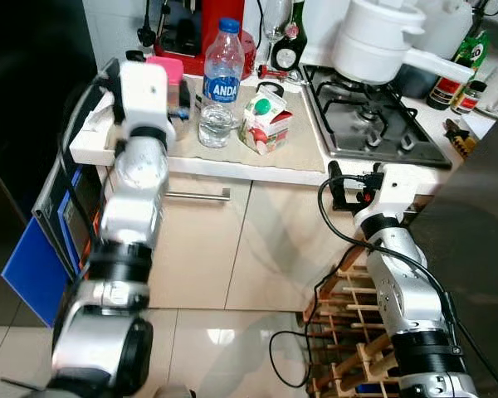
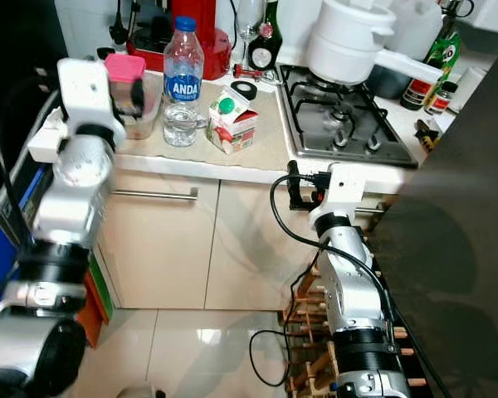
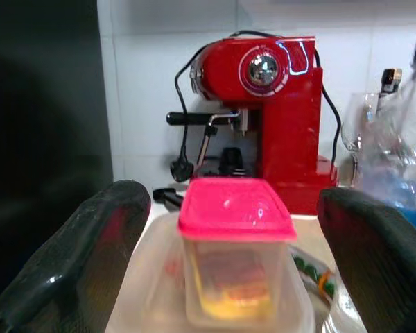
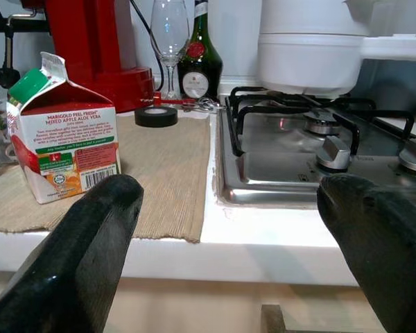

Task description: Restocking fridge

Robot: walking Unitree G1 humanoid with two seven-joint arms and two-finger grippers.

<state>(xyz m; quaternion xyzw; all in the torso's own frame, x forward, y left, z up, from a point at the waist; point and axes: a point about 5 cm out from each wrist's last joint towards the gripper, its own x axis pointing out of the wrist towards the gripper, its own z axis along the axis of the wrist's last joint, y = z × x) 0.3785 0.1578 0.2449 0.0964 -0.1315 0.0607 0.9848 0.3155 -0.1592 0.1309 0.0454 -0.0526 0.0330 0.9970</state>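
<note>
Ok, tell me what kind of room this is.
A home kitchen, most likely: a gas hob set into the counter with a white pot on it, a red coffee machine against the tiled wall, and cabinets below.

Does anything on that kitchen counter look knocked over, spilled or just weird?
Nothing looks spilled or toppled. The water bottle, juice carton and pink-lidded container all stand upright on the counter. One oddity: a roll of black tape lying among the kitchen things near the wine glass.
</note>
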